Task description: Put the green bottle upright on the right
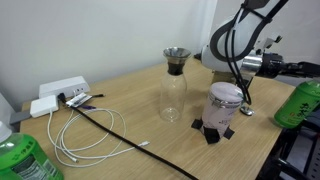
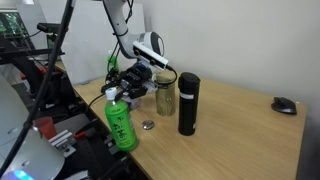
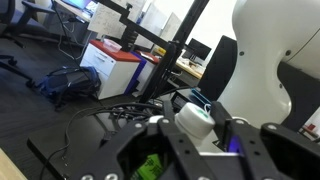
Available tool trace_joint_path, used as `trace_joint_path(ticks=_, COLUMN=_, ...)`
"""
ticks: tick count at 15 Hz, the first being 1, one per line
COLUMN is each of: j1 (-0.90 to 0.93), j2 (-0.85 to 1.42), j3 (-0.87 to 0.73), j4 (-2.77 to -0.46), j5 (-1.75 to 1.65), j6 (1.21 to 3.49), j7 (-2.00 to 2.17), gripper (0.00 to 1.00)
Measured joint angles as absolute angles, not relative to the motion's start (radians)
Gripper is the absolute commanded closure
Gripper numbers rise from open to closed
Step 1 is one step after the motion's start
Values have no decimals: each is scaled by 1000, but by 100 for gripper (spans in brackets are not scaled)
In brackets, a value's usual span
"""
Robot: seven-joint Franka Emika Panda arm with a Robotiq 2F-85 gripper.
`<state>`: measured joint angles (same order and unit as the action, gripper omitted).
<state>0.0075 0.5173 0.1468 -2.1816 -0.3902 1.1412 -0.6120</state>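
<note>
**Cut off, covered, or too unclear to read**

In an exterior view the green bottle (image 1: 301, 104) runs out of the right edge, and a larger green bottle (image 1: 24, 160) is cut by the lower-left corner. In an exterior view a greenish-gold container (image 2: 166, 97) stands beside the black flask (image 2: 188, 103), and the small round thing (image 2: 148, 125) near them is too small to name. In the wrist view the gripper (image 3: 195, 155) is dark and blurred. A green patch (image 3: 150, 168) there is cut by the bottom edge, and how the jaws stand around a white cap cannot be told.
</note>
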Motion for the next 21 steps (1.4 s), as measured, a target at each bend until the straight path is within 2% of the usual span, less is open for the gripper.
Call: trace_joint_path(ticks=21, j1=8, j2=542, j3=145, j4=-2126, j5=-425, j6=1150, j7=-564, gripper=84)
